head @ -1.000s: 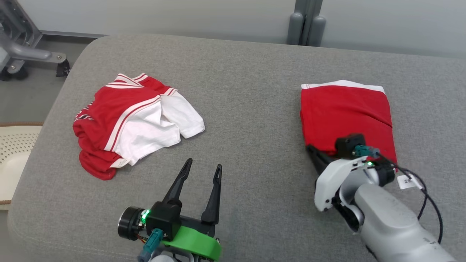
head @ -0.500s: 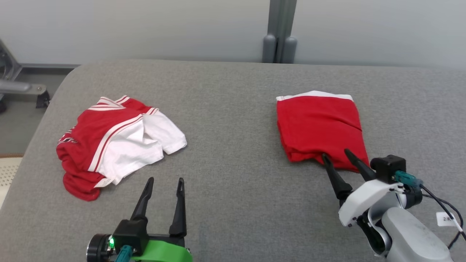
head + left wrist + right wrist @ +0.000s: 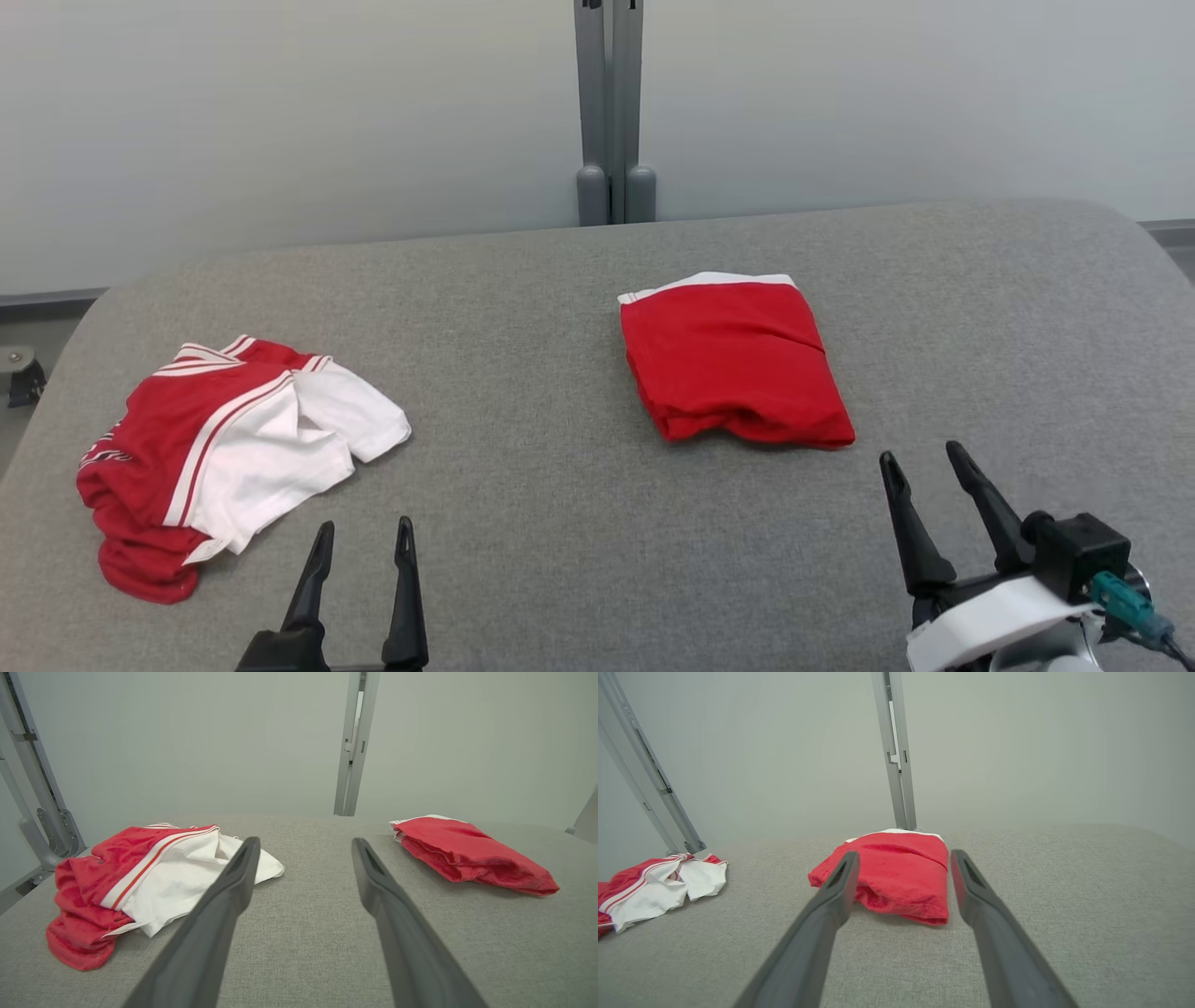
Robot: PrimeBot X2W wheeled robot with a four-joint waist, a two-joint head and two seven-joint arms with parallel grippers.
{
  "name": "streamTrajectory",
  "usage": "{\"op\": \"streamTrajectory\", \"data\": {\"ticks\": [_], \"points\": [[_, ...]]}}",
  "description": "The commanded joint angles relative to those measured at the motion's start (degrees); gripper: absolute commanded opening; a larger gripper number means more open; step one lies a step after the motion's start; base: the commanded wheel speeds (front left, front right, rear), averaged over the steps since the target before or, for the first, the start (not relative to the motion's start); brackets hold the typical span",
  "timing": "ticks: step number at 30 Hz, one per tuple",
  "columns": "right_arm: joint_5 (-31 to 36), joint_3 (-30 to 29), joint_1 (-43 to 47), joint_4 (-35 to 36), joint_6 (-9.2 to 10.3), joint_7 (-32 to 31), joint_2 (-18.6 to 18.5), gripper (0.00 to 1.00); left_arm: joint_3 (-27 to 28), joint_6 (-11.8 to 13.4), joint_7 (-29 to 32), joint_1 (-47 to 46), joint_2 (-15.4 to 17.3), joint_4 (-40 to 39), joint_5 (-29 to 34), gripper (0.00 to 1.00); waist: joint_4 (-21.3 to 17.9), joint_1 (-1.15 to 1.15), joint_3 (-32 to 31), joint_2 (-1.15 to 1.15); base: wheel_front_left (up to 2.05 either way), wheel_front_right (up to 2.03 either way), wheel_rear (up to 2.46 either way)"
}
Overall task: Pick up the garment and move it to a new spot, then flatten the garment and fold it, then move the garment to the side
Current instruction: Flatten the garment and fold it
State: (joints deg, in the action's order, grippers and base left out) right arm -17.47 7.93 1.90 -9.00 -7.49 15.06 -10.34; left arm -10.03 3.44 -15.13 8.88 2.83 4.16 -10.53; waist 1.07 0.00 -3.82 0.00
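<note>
Head view: the folded red garment lies flat on the grey surface, right of centre, with a white edge showing at its far side. A crumpled red-and-white garment lies well apart from it at the left. The left claw sits at the lower left, fingers spread, holding nothing. The right claw sits at the lower right, fingers spread and empty, with its tips near the folded garment's near edge but clear of it. Left wrist view: the fingers stand apart above the surface, with the crumpled garment to their left and the folded one to their right. Right wrist view: the spread fingers frame the folded garment ahead, without contact.
</note>
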Motion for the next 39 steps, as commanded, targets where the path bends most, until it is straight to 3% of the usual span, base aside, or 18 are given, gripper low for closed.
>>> {"op": "streamTrajectory", "data": {"ticks": [1, 39], "points": [[0.4, 0.0, 1.4, 0.4, 0.0, 0.1, 0.1, 1.0, 0.2, -0.5, 0.0, 1.5, 0.1, -0.4, 0.4, 1.0, -0.7, 0.0, -0.8, 0.0, 0.0, 0.0, 0.0], [0.6, -0.2, 5.2, 0.4, 0.0, 0.2, 0.8, 1.0, -0.3, -3.0, 0.0, 2.4, 0.1, -1.5, 3.4, 1.0, 0.7, 0.0, -0.5, 0.0, 0.0, 0.0, 0.0]]}}
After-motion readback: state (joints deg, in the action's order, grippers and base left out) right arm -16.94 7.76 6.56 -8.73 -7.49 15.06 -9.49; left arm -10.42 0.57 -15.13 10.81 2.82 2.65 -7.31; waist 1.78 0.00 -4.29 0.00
